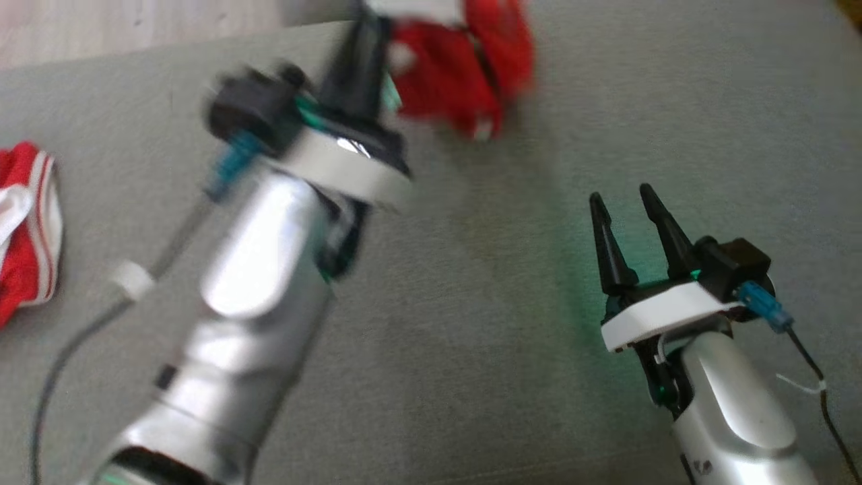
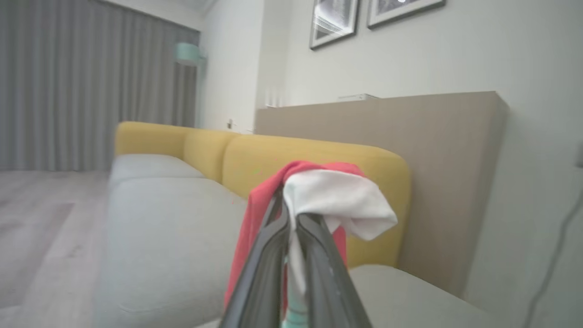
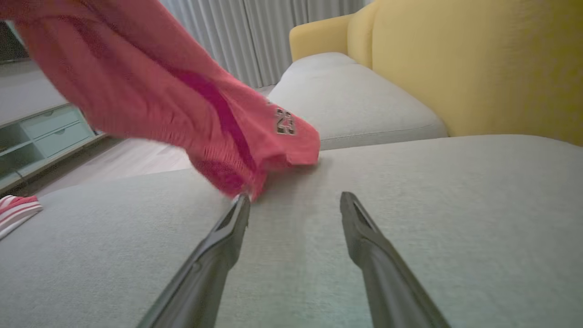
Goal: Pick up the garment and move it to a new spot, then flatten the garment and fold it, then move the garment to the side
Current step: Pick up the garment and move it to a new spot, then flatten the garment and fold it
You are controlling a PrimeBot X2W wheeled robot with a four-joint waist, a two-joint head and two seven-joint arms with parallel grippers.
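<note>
A red garment [image 1: 458,74] with white trim hangs bunched near the top of the head view, lifted off the grey cushion [image 1: 512,377]. My left gripper [image 1: 367,30] is shut on its fabric; the arm is motion-blurred. In the left wrist view the closed fingers pinch a red and white fold of the garment [image 2: 328,196]. In the right wrist view the garment [image 3: 182,105] drapes from the upper left, its lower hem brushing the cushion, with a number patch showing. My right gripper [image 1: 623,195] rests open over the cushion at the right, nothing between its fingers [image 3: 227,228].
A second red and white striped garment [image 1: 27,222] lies at the cushion's left edge. The sofa's yellow backrest [image 3: 478,64] rises beyond the seat, with another grey seat [image 3: 350,100] further along. A wooden floor [image 1: 135,27] lies past the cushion's far edge.
</note>
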